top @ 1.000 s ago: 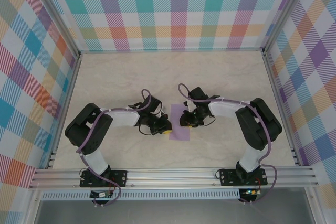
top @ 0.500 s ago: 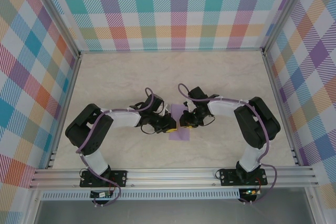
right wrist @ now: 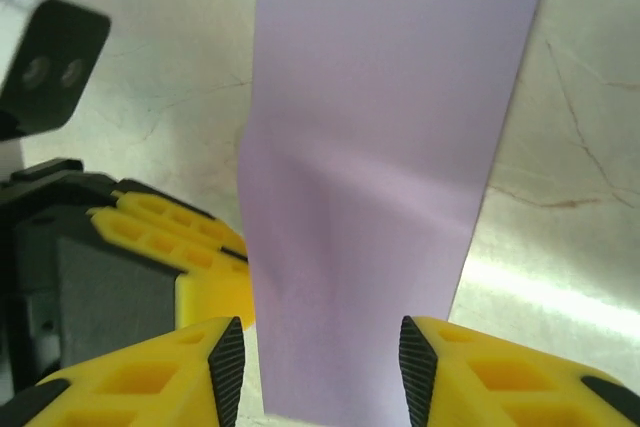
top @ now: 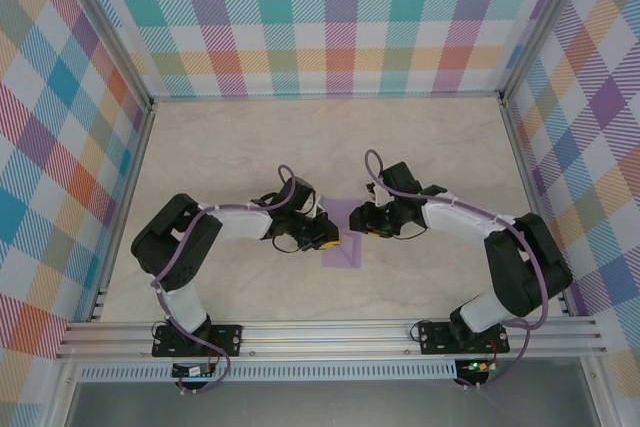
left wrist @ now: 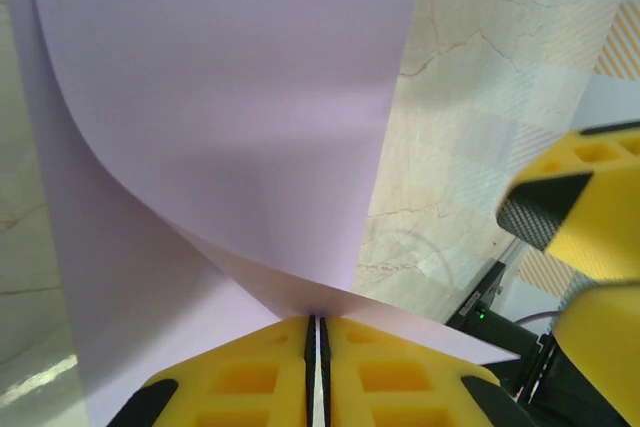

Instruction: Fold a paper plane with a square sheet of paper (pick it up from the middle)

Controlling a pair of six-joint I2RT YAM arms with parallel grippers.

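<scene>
The thin, light-purple sheet of paper (top: 343,253) lay near the middle of the pale, marble-patterned tabletop (top: 250,147), between the two black arms. From above it appeared as a narrow strip rather than a full square. On the left, the left gripper (top: 334,239) had its yellow fingers (left wrist: 250,377) pressed together on the paper's left edge. In its wrist view the sheet (left wrist: 230,97) curled up off the table in a soft bend and ran down into the closed seam of the jaws. On the right, the right gripper (top: 363,222) stood at the paper's right edge with its jaws spread apart. The lavender strip (right wrist: 380,147) showed between its two yellow pads and stretched away across the table. The pad on the left of its wrist view did not touch it; whether the other pad did could not be told.
</scene>
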